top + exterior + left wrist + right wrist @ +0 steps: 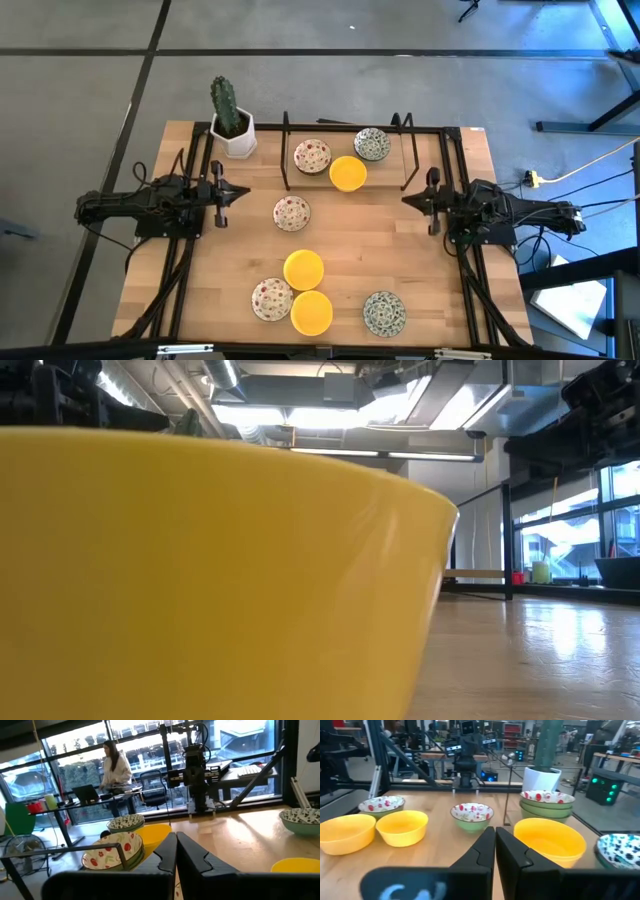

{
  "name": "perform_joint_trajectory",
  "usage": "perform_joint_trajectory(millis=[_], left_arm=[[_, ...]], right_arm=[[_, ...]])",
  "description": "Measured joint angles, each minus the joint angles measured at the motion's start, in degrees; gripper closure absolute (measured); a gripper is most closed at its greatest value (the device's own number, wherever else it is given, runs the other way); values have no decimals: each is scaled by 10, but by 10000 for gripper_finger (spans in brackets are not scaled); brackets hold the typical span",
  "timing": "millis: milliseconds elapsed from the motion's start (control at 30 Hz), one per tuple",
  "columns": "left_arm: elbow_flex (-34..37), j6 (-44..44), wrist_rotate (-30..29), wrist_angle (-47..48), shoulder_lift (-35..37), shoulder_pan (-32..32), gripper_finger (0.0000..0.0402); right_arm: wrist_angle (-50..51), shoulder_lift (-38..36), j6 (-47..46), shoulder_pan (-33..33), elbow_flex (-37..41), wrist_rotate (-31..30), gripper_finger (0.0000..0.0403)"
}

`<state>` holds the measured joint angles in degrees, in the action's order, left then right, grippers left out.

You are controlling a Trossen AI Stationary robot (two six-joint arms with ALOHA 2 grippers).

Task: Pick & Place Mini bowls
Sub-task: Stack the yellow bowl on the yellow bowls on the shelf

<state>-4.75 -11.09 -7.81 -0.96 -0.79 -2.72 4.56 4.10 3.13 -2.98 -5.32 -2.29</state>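
Filling nearly the whole low view, the wall of a plain yellow mini bowl [200, 580] stands right against the lens, its base cut off and most of the wooden table [540, 660] hidden behind it. From above, that bowl sits at the table's near edge [311, 312], touching a red-speckled bowl [271, 299] on one side and just below a second yellow bowl [303, 269]; a grey-green patterned bowl [384, 313] lies apart to the right. A lone red-speckled bowl [291, 212] rests mid-table. At the far side, within a black wire rack [405, 150], are another speckled bowl [312, 156], which the right wrist view shows to be a stack [547, 804], a third yellow bowl [347, 173] and a second patterned bowl [372, 144]. All bowls sit upright, mouths up. The left gripper [224, 193] and right gripper [420, 200] hang level at mid-table height, pointing inward at each other, each with fingers pressed together on nothing. A cactus pot [232, 128] stands at the far left corner. Beyond the table a person [114, 770] stands at a desk.
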Motion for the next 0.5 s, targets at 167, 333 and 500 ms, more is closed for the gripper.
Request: perform_joint_trajectory(millis=[167, 333, 500], left_arm=[[0, 0, 0, -8, 0, 0, 396], [0, 3, 5, -10, 0, 0, 391], [0, -30, 39, -10, 0, 0, 396]], right_arm=[[-4, 0, -1, 0, 0, 8, 386], [-40, 3, -55, 0, 0, 5, 386], [-216, 63, -29, 16, 0, 116, 386]])
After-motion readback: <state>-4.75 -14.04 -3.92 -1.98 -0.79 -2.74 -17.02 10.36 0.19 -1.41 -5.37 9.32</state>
